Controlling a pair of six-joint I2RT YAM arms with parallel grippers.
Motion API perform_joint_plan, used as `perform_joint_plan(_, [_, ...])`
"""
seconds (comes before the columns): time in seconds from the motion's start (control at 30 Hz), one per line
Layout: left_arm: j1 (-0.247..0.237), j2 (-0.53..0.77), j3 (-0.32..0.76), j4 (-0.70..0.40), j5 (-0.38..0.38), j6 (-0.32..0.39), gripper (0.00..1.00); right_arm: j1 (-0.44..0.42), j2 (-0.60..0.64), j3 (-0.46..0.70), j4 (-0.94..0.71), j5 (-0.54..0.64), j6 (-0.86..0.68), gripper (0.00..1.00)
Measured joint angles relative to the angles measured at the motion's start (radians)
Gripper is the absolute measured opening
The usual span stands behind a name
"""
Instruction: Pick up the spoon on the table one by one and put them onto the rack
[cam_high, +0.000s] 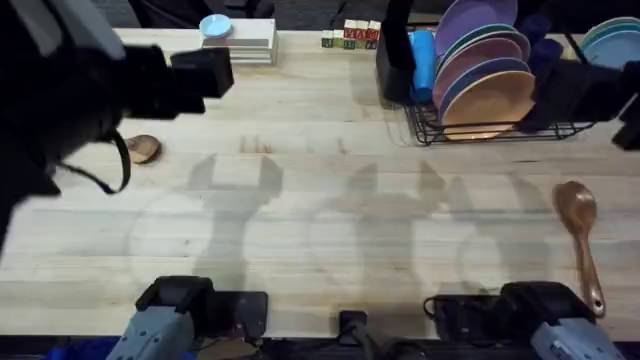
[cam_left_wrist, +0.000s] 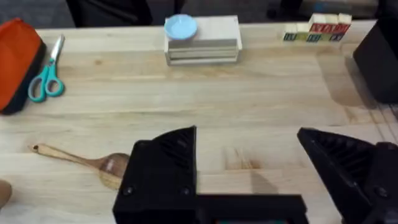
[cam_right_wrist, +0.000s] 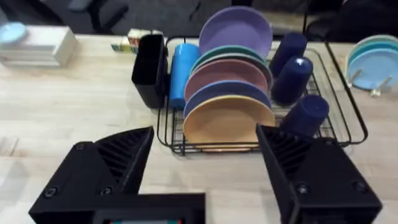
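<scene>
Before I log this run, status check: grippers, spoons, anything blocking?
Left gripper open, empty. Right gripper open, empty, facing the rack. Both spoons on the table: one left, one right. Nothing blocking.

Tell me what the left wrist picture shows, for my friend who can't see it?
The left arm's open black claw hangs over a pale wooden table, with a brown wooden spoon lying beside one finger. Farther off lie teal-handled scissors next to an orange pouch, plus a white stacked stand with a light blue disc on top.
</scene>
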Motion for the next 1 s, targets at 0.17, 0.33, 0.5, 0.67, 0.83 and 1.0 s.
perform_joint_plan(0.17, [0.000, 0.092, 0.079, -0.057, 0.000, 0.000, 0.994, 0.000, 0.108, 0.100, -0.086, 0.000, 0.000, 0.996])
perform_joint_plan(0.33, [0.000, 0.129, 0.093, -0.069, 0.000, 0.000, 0.994, 0.000, 0.155, 0.120, -0.095, 0.000, -0.008, 0.996])
perform_joint_plan(0.5, [0.000, 0.131, 0.093, -0.074, 0.000, 0.000, 0.993, 0.000, 0.136, 0.125, -0.124, -0.025, -0.011, 0.996])
perform_joint_plan(0.67, [0.000, 0.131, 0.093, -0.076, 0.000, 0.000, 0.993, -0.001, 0.118, 0.125, -0.219, 0.014, -0.017, 0.996])
perform_joint_plan(0.83, [0.000, 0.131, 0.093, -0.076, 0.000, 0.000, 0.993, -0.042, 0.116, 0.126, -0.324, 0.023, -0.023, 0.996])
perform_joint_plan(1.0, [0.000, 0.131, 0.093, -0.076, 0.000, 0.000, 0.993, -0.129, 0.116, 0.126, -0.381, 0.026, -0.023, 0.995])
